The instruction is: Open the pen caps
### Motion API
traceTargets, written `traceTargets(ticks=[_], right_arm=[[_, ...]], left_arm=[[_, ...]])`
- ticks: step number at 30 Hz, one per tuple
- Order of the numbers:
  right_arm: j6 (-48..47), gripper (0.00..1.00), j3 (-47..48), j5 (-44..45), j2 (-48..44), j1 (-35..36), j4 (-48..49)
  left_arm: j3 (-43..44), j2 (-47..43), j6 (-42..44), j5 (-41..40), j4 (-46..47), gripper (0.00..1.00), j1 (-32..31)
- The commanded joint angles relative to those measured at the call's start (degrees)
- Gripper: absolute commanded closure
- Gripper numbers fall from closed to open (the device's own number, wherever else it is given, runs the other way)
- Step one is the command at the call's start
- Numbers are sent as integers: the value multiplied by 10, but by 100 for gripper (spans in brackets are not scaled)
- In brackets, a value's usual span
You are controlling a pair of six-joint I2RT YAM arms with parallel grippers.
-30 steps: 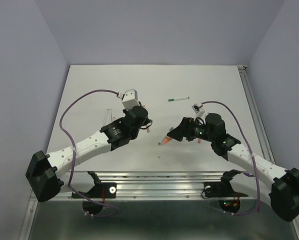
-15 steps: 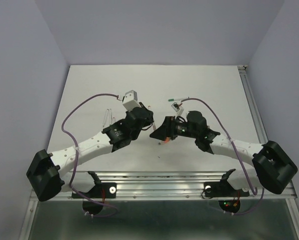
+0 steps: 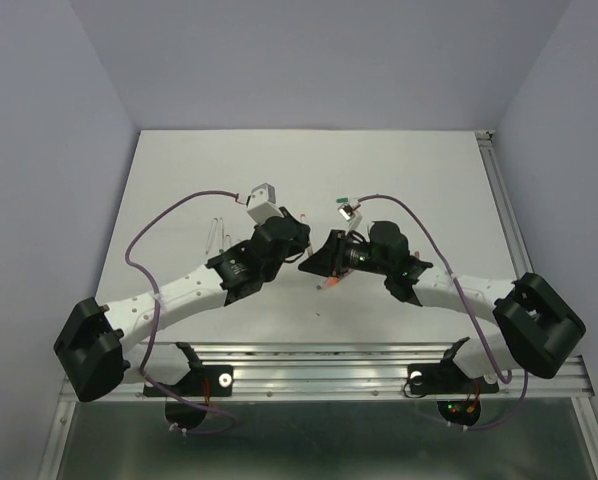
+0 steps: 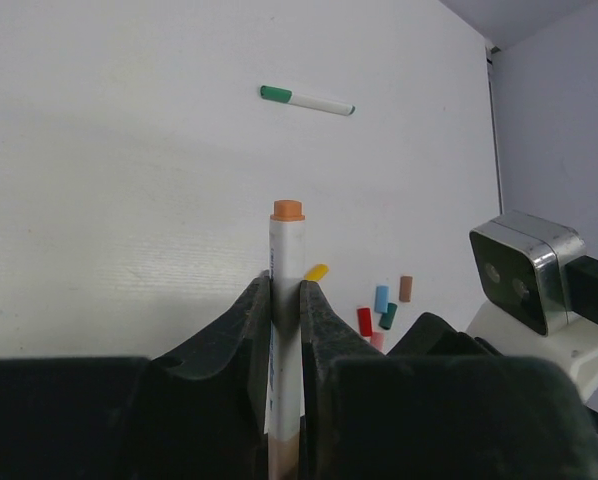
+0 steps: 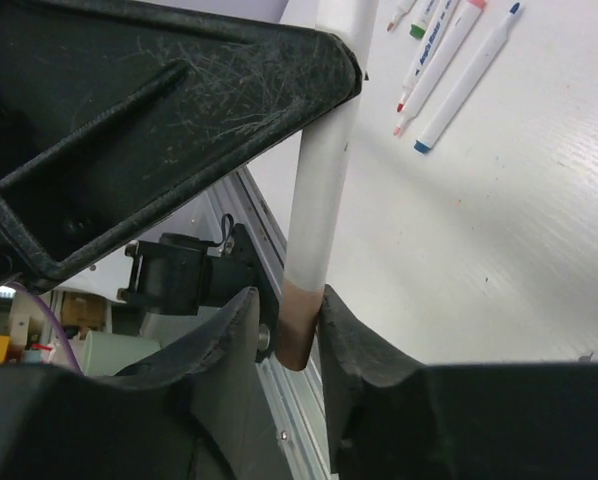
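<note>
My left gripper (image 4: pixel 285 290) is shut on a white pen barrel (image 4: pixel 287 250) that it holds upright, an orange end (image 4: pixel 288 210) on top. At the pen's other end is a brown pen cap (image 5: pixel 295 325), and my right gripper (image 5: pixel 291 310) is closing on it. In the top view both grippers meet at mid-table, left gripper (image 3: pixel 295 242) against right gripper (image 3: pixel 316 262). Loose pen caps lie on the table beside them: yellow (image 4: pixel 316 271), blue (image 4: pixel 381 298), brown (image 4: pixel 406 288), red (image 4: pixel 365 321) and green (image 4: pixel 389 316).
A pen with a green cap (image 4: pixel 306 100) lies alone farther back on the table. Several uncapped pens (image 5: pixel 449 50) lie side by side, seen at the left (image 3: pixel 216 232) in the top view. The metal rail (image 3: pixel 329 355) runs along the near edge.
My right arm has swung left to the left gripper, and its jaws have gone from wide open to partly closed around the pen's brown cap, and are still closing. The left gripper has kept its hold.
</note>
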Motion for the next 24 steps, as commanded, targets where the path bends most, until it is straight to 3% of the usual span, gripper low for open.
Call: traceTargets(ticks=[1,7,15,24], right_arm=[[14,67,40,-21,9,6,35],[33,99,36,-46,19,6,37],[40,99,-11,-65,-24,8,38],[96,99,-160,-60,-159,35,32]], left_arm=[[-2,0,-12,-11,28,100,0],[-13,-10,-50,-45,30,100,-1],[-31,-27,-97,-120,25,100,18],[-6,-12,-80,-129,28,100,143]])
